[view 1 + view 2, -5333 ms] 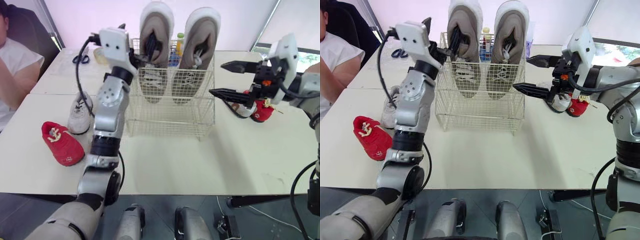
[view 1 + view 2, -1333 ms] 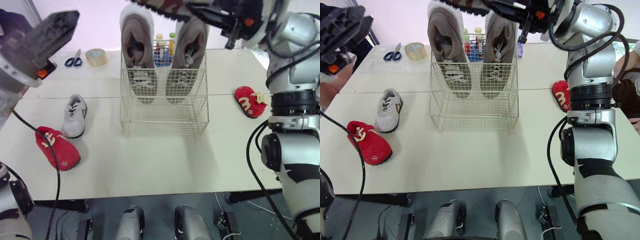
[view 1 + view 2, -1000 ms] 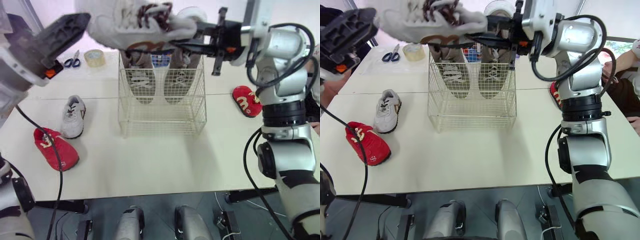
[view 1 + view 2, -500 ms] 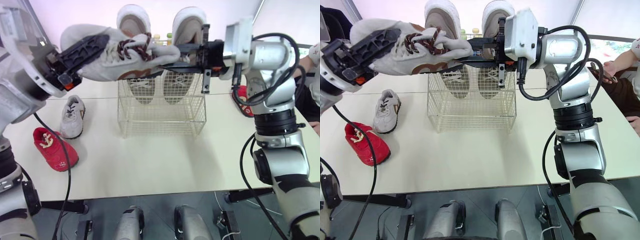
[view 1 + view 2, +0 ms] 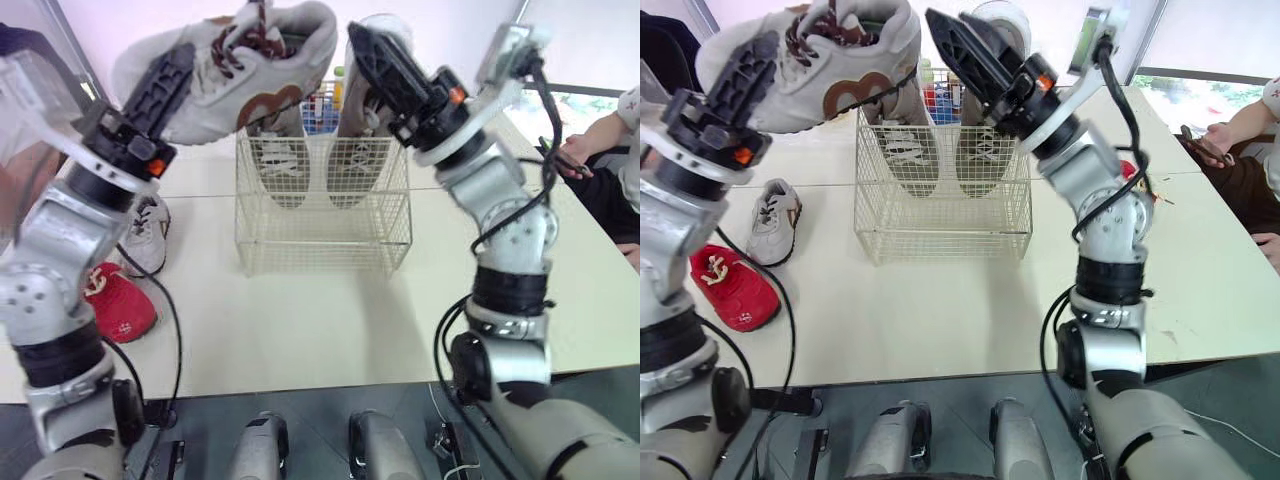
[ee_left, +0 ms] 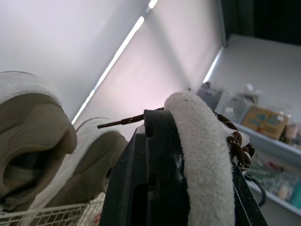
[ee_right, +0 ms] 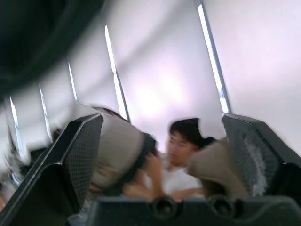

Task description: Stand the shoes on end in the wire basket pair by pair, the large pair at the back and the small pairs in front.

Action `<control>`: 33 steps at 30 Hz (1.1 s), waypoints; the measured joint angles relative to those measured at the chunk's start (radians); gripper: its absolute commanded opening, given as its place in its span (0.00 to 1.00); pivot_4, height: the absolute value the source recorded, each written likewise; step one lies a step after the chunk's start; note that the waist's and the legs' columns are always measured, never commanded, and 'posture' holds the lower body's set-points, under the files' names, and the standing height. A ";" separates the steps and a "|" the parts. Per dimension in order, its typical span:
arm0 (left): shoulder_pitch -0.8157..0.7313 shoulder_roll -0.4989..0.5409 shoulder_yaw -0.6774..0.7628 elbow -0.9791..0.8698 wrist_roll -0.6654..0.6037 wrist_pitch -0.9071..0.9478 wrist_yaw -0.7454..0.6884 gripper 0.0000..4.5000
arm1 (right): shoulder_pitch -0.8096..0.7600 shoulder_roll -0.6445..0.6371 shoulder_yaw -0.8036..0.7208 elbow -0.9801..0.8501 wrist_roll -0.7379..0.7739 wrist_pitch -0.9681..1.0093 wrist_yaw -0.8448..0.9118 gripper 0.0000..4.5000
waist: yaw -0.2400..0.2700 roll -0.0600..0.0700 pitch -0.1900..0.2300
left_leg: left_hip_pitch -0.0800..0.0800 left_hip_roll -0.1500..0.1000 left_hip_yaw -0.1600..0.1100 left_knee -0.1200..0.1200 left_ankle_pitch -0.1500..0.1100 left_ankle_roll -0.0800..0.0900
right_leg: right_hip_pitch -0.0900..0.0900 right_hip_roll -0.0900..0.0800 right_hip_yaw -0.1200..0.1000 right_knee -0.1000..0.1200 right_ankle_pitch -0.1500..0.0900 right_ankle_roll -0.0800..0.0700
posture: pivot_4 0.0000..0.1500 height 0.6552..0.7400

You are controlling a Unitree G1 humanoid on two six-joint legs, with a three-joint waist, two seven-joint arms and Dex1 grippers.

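The left gripper [image 5: 170, 80] pinches a cream suede sneaker with brown laces [image 5: 275, 55], raised over the left of the cream wire-mesh basket [image 5: 325, 215]. The right gripper's [image 7: 162, 122] textured black fingers [image 7: 82, 150] stand spread, empty.

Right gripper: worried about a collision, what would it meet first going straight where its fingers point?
Probably the heel of the sneaker that the left gripper holds aloft, just ahead of the open right gripper; depth is unclear, so it might pass beside it.
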 measured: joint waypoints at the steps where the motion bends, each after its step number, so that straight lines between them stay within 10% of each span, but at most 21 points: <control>1: -0.007 -0.030 -0.002 0.001 0.023 -0.032 0.003 0.08 | 0.013 0.039 0.001 -0.021 0.038 0.011 -0.054 1.00 | 0.000 0.000 0.000 | -0.001 0.000 0.000 0.000 0.000 0.000 | 0.000 0.000 0.000 0.000 0.000 0.000 | 1.00 1.00; 16: -0.050 -0.228 -0.137 0.023 0.187 -0.130 -0.041 0.08 | -0.003 0.151 0.055 -0.022 0.082 -0.047 -0.195 1.00 | -0.004 0.000 0.000 | -0.001 -0.001 -0.002 0.002 -0.001 0.003 | 0.003 0.002 0.000 -0.005 0.000 0.000 | 1.00 1.00; 25: -0.034 -0.229 -0.146 -0.009 0.190 -0.129 -0.044 0.08 | -0.003 0.143 0.062 -0.001 0.051 -0.072 -0.169 0.19 | -0.002 0.000 0.000 | -0.002 -0.001 -0.002 0.002 -0.001 0.003 | 0.003 0.002 -0.001 -0.007 0.000 0.000 | 1.00 1.00; 27: -0.028 -0.224 -0.147 -0.013 0.195 -0.128 -0.044 0.08 | -0.003 0.138 0.065 0.001 0.045 -0.072 -0.162 0.14 | -0.003 0.000 0.000 | -0.002 -0.001 -0.002 0.002 -0.001 0.003 | 0.003 0.002 -0.001 -0.008 0.000 0.000 | 1.00 1.00; 31: 0.019 -0.161 -0.167 -0.030 0.261 -0.102 -0.043 0.62 | -0.019 0.028 0.085 0.022 -0.007 -0.068 -0.066 0.14 | -0.002 0.000 0.000 | -0.002 -0.001 -0.002 0.001 -0.002 0.003 | 0.003 0.002 -0.001 -0.009 0.000 -0.001 | 1.00 1.00; 33: 0.052 -0.105 -0.193 -0.053 0.327 -0.080 -0.040 0.71 | -0.039 -0.051 0.093 0.050 -0.049 -0.069 0.014 0.14 | -0.002 0.000 0.000 | -0.002 -0.001 -0.002 0.001 -0.002 0.003 | 0.004 0.002 -0.001 -0.010 0.000 -0.001 | 1.00 1.00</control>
